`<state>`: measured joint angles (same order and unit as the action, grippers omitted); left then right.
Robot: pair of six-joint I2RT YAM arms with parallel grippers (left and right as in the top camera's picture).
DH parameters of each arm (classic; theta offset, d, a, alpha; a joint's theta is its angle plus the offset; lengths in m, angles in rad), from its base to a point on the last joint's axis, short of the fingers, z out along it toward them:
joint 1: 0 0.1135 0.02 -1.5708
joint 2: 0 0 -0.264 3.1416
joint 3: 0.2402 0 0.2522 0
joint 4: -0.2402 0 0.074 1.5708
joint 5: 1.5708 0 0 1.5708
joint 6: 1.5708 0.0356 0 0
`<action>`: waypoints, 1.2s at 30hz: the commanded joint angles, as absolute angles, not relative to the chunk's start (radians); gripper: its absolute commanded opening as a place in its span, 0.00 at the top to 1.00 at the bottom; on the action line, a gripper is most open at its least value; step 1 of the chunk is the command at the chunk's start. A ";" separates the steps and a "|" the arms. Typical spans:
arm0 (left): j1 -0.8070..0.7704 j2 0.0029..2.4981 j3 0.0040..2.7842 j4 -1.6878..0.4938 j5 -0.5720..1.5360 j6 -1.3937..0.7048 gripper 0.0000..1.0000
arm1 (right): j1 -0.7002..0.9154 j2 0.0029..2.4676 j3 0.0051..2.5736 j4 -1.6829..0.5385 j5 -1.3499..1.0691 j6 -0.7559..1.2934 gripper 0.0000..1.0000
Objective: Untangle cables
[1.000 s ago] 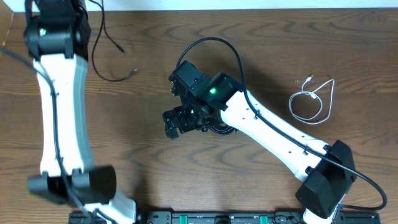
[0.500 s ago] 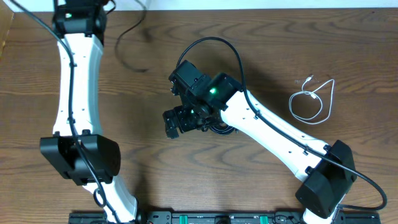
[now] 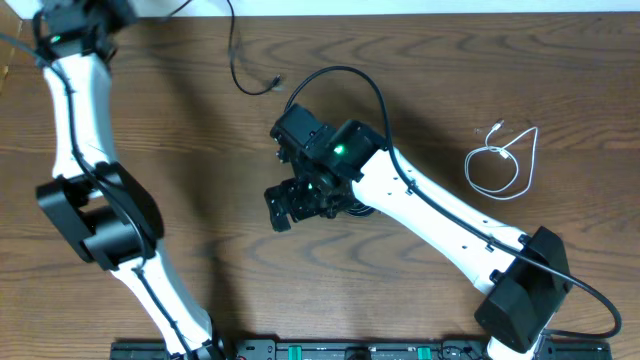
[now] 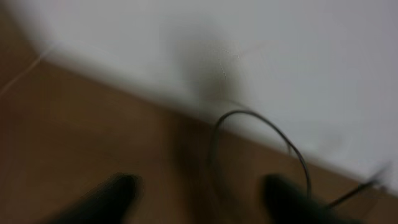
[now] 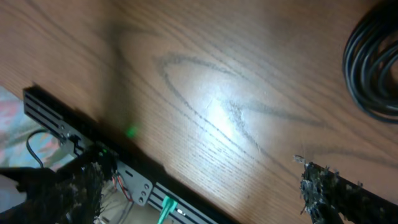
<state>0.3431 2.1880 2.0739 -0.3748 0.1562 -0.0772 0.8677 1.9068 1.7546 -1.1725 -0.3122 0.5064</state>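
One thin black cable (image 3: 238, 62) lies near the table's far edge, its plug (image 3: 275, 83) pointing right. In the blurred left wrist view it shows as a loop (image 4: 264, 124) beyond my left gripper (image 4: 202, 196). That gripper's fingers stand wide apart with nothing between them, so it is open. A second black cable is a tight coil (image 3: 357, 209), largely hidden under the right arm, and it sits at the top right of the right wrist view (image 5: 373, 74). My right gripper (image 3: 289, 204) (image 5: 202, 193) is open just left of the coil, over bare wood. The white cable (image 3: 505, 160) lies looped at the right.
The left arm (image 3: 70, 110) reaches along the table's left side to the far left corner. The right arm (image 3: 440, 220) crosses from the near right to the middle. A black rail (image 3: 350, 350) (image 5: 74, 124) runs along the near edge. A pale wall (image 4: 249, 37) stands beyond the far edge.
The left arm swung along the far edge and the black cable moved right with it. The left gripper has opened and the cable now lies free. The right arm barely moved.
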 commanded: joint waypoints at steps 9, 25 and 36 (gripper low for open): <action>0.506 2.225 2.081 -0.590 0.020 -0.068 0.05 | 0.904 1.901 1.753 -1.161 -0.294 0.492 0.01; 0.332 2.204 2.075 -0.723 0.313 -0.068 0.05 | 0.834 1.900 1.753 -1.198 -0.237 0.493 0.01; 0.110 2.206 1.934 -0.750 0.347 -0.104 0.22 | 0.641 1.900 1.753 -1.327 -0.245 0.492 0.01</action>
